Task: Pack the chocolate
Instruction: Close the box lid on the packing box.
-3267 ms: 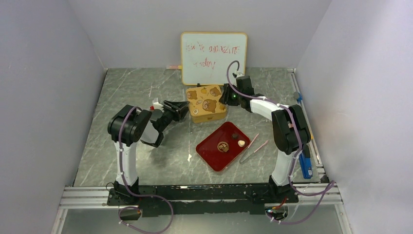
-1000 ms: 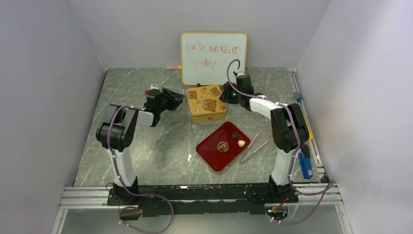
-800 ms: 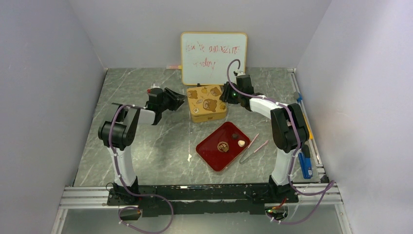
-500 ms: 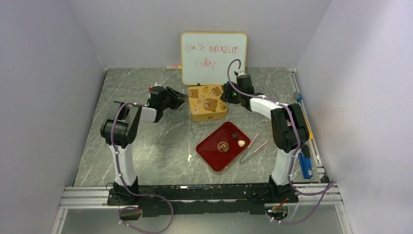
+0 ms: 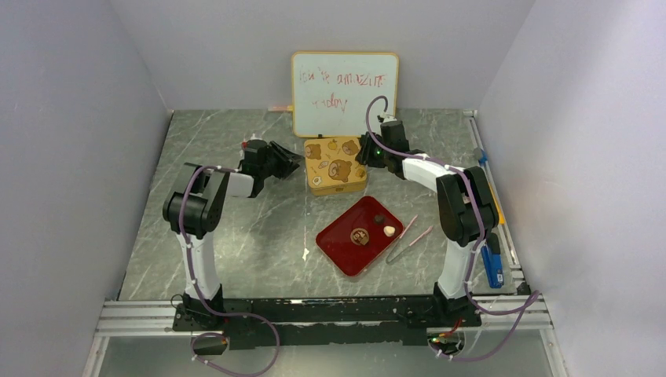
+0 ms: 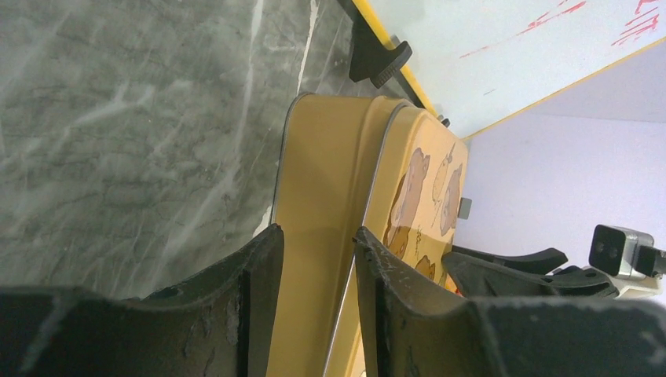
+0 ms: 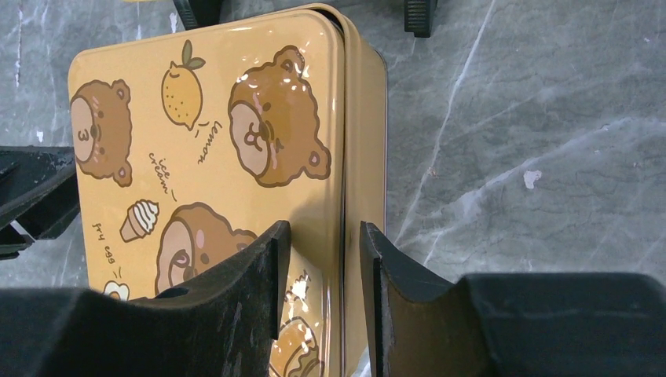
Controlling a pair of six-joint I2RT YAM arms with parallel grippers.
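A yellow tin with bear pictures stands shut at the back centre. Three pieces of chocolate lie on a red tray: a mid-brown one, a dark one and a cream one. My left gripper is at the tin's left side. In the left wrist view its jaws stand narrowly apart over the tin's wall. My right gripper is at the tin's right edge. Its jaws stand narrowly apart, astride the lid's rim.
A whiteboard with red writing leans on the back wall just behind the tin. Pink tweezers lie right of the tray. A blue object lies at the table's right edge.
My left arm has turned and come down a little at the tin's left side. The right gripper has stayed at the tin's right edge.
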